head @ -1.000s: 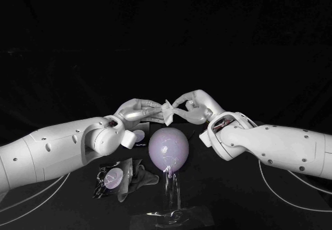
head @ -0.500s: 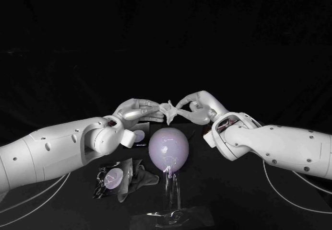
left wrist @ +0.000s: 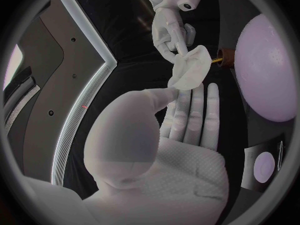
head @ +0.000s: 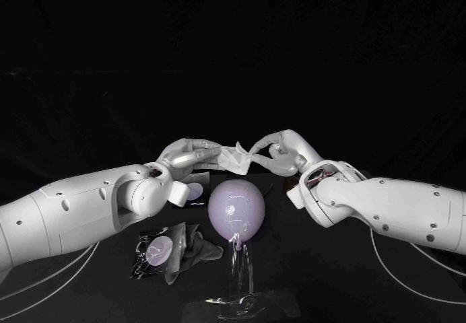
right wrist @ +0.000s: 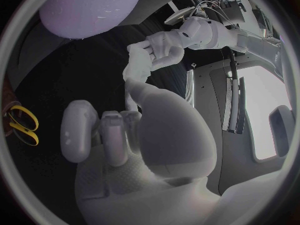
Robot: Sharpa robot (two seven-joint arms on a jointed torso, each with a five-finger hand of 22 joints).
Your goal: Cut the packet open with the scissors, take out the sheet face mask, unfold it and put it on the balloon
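A small, still partly folded white sheet mask (head: 233,159) hangs between my two hands above the balloon. My left hand (head: 190,155) pinches its left edge and my right hand (head: 277,149) pinches its right edge. The pale lilac balloon (head: 238,208) stands upright on a clear stand (head: 239,299), just below the mask and apart from it. The left wrist view shows the mask (left wrist: 191,69) at my left hand's fingertips (left wrist: 187,92), with the right hand (left wrist: 167,27) gripping it from the far side and the balloon (left wrist: 269,72) beside it. The opened packet (head: 161,251) lies on the table at the front left.
Scissors with yellow handles (right wrist: 21,124) stand in a brown holder, seen in the right wrist view. That view also shows the balloon (right wrist: 87,7) and my left hand (right wrist: 157,47). A small round pale piece (head: 193,191) sits near my left wrist.
The mask has spread wider between the hands. My right hand has drawn a little to the right, while the left hand has stayed nearly in place.
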